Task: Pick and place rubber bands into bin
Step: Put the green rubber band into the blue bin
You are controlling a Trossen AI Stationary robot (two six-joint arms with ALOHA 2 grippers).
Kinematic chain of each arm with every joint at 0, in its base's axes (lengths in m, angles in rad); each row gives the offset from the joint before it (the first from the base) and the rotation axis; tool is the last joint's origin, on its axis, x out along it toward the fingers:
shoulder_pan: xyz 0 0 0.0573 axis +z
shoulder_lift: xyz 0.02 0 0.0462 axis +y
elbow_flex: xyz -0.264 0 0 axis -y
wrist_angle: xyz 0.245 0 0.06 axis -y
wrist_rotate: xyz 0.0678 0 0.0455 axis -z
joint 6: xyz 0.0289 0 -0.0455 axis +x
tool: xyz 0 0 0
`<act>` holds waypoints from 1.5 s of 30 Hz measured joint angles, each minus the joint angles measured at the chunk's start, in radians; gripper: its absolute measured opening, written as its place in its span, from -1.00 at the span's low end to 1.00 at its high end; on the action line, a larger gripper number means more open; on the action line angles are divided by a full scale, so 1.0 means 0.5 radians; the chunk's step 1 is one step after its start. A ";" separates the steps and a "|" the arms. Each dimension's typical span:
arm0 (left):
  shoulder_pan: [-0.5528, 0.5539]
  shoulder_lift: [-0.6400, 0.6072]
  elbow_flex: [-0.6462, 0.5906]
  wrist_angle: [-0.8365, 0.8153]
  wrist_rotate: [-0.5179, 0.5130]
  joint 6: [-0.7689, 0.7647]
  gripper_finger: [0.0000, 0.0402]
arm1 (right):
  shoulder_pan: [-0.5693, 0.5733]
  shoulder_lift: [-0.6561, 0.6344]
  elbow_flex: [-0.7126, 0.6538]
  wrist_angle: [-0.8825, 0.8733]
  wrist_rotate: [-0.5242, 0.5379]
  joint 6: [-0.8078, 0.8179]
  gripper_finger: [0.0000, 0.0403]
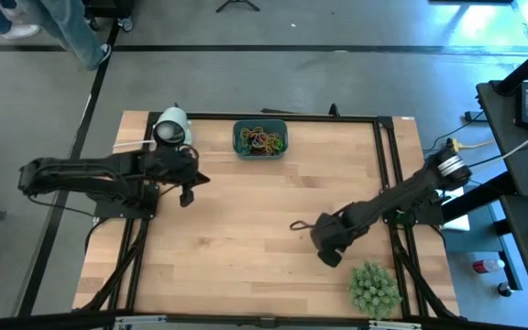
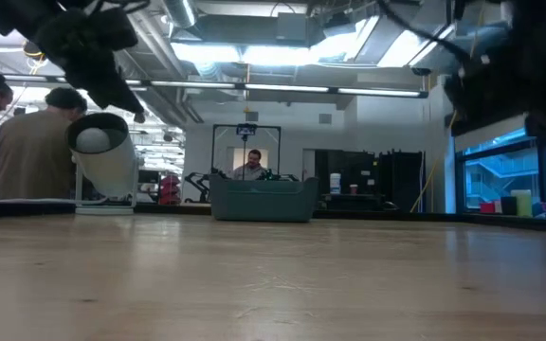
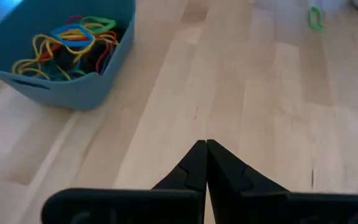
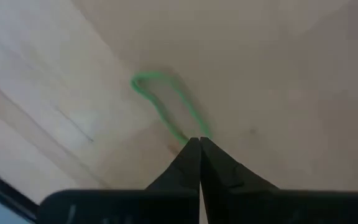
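The teal bin [image 1: 260,151] [image 2: 263,201] [image 3: 73,87] sits at the table's far edge and holds a tangle of coloured rubber bands [image 3: 67,43]. My right gripper [image 1: 310,225] [image 4: 199,140] is over the table's right half, shut and empty above a green rubber band [image 4: 163,99] [image 1: 297,225]. The same band shows far off in the left wrist view [image 3: 316,18]. My left gripper [image 1: 188,194] [image 3: 206,144] hovers shut and empty over the table, left of and nearer than the bin. My right gripper has its fingertips above one end of the green band's loop [image 4: 191,134]. The rest of the loop [image 4: 148,84] stretches ahead of the fingers toward the table's left. It lies on the wood.
A white lamp [image 1: 170,128] [image 2: 102,156] stands at the far left corner beside the left arm. A bushy green plant [image 1: 374,286] sits at the near right corner, close to the right arm. Bare wood [image 1: 246,238] lies between the arms. People stand in the room beyond the table.
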 joint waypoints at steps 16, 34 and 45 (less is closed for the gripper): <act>0.000 -0.101 -0.001 -0.081 0.084 0.229 -0.99 | 0.048 0.390 0.034 0.118 -0.048 -0.010 -0.63; -0.006 -0.070 -0.001 -0.080 0.136 0.227 -0.99 | -0.089 0.405 0.589 -0.065 0.405 0.071 -0.99; -0.005 0.103 -0.001 0.006 0.119 0.225 -0.99 | -0.696 0.395 1.247 -0.079 0.758 -0.727 -1.00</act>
